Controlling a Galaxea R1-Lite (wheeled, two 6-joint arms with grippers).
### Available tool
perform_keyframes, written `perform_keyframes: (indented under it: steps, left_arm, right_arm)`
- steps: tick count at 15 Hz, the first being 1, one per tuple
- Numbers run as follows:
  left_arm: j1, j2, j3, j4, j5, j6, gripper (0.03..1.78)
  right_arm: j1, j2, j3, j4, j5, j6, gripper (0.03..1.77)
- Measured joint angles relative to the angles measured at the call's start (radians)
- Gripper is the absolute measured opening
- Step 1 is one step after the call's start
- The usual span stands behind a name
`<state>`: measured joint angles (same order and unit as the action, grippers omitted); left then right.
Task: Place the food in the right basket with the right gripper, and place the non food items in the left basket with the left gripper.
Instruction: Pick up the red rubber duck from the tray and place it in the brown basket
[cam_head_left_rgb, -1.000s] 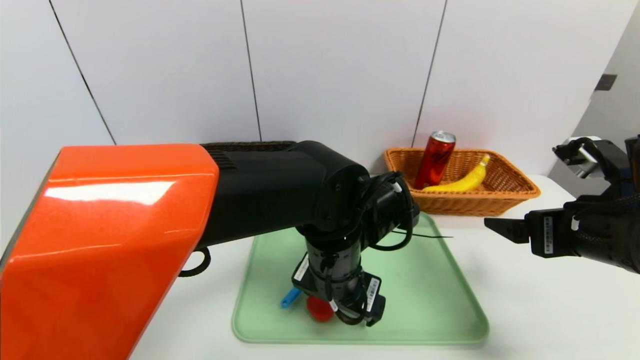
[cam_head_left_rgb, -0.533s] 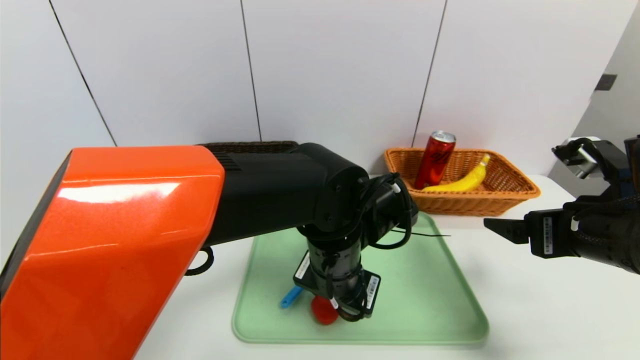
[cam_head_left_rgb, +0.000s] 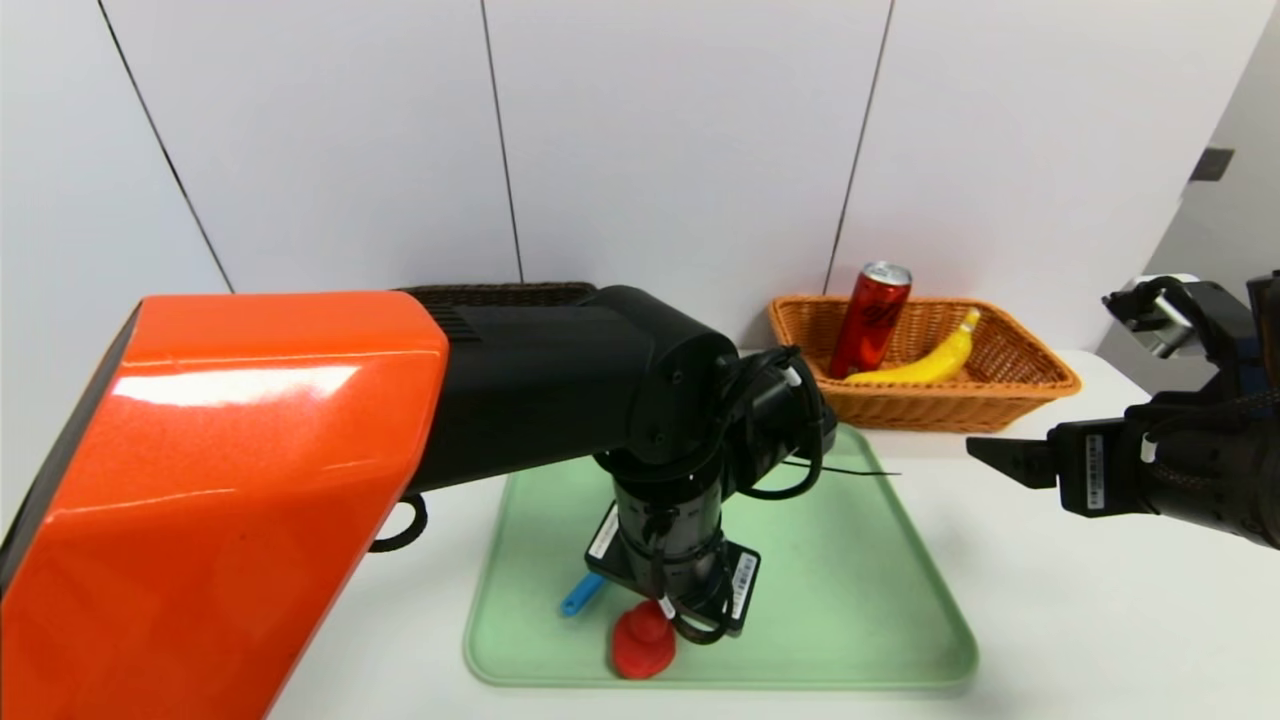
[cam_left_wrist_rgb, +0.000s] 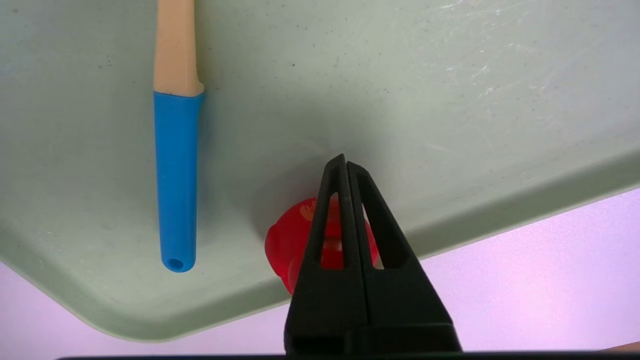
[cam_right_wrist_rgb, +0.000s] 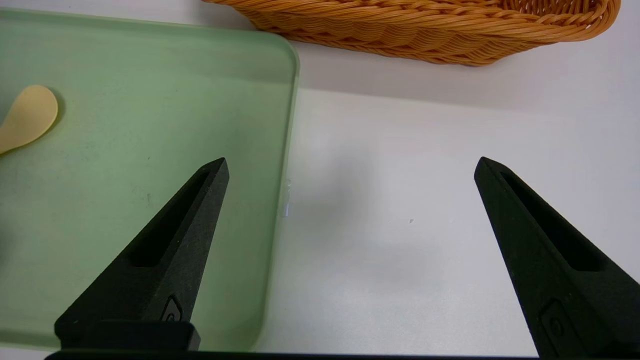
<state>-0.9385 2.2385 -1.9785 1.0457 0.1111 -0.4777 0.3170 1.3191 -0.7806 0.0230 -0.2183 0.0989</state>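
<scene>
The red rubber duck (cam_head_left_rgb: 643, 642) lies on the green tray (cam_head_left_rgb: 850, 600), near the rim on the side closest to me. My left tool (cam_left_wrist_rgb: 346, 159) is over the tray beside it, clenched with its tips together and nothing between them; in the left wrist view its fingers cover part of the duck. Near the duck, also on the tray, lies the spoon (cam_left_wrist_rgb: 176, 175), its blue handle apart from the duck and its pale bowl pointing away from me. Beyond the tray stands the orange-tan basket (cam_head_left_rgb: 950, 405), holding the red can (cam_head_left_rgb: 870, 320), which leans, and the banana (cam_head_left_rgb: 925, 365). The dark brown basket (cam_head_left_rgb: 500, 294) is mostly hidden behind my left arm (cam_head_left_rgb: 540, 380). My right tool (cam_right_wrist_rgb: 352, 167) hangs released and wide apart, above the desk (cam_head_left_rgb: 1080, 620) and the tray's right edge.
</scene>
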Motion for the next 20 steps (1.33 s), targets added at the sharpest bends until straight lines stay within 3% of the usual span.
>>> perform_keyframes:
  steps: [6,10,15,20]
  left_arm:
    - [0.0,-0.005,0.0,-0.01,0.004,0.001,0.04]
    - [-0.002,-0.021,0.0,-0.085,0.034,0.027,0.04]
    - [-0.013,-0.049,-0.006,-0.089,0.066,0.053,0.82]
    - [-0.045,-0.092,-0.007,0.026,0.111,-0.002,1.24]
  right_arm:
    - [0.0,0.0,0.001,0.0,0.0,0.0,1.69]
    - [0.0,0.0,0.013,0.0,0.0,0.0,1.69]
    - [0.0,-0.002,0.015,0.0,-0.001,0.0,1.69]
    - [0.001,-0.001,0.016,-0.001,-0.001,-0.001,1.69]
